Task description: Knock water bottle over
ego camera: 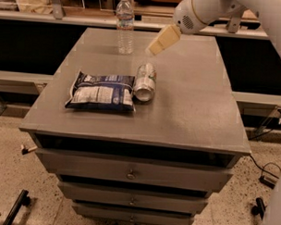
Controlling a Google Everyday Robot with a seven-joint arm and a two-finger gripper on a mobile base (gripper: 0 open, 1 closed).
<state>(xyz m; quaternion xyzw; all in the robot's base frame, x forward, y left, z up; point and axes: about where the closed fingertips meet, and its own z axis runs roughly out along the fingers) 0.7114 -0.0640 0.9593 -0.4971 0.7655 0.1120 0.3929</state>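
Clear plastic water bottle [125, 26] upright near the far edge of the grey cabinet top [196, 107], white cap up, label band around its middle; well apart from the other things on the top, not knocked over. Cream-coloured gripper [162, 40] hovering to the right of the bottle, near but not touching, tilted down and leftward towards it; clenched or released, cannot tell. Silver-green can [145, 82] lying on its side nearer the middle, in front of the gripper; blue-and-white snack bag [102, 91] flat just beside the can, on its left. White arm [204, 12] reaching in from the upper right; drawers [129, 172] under the top
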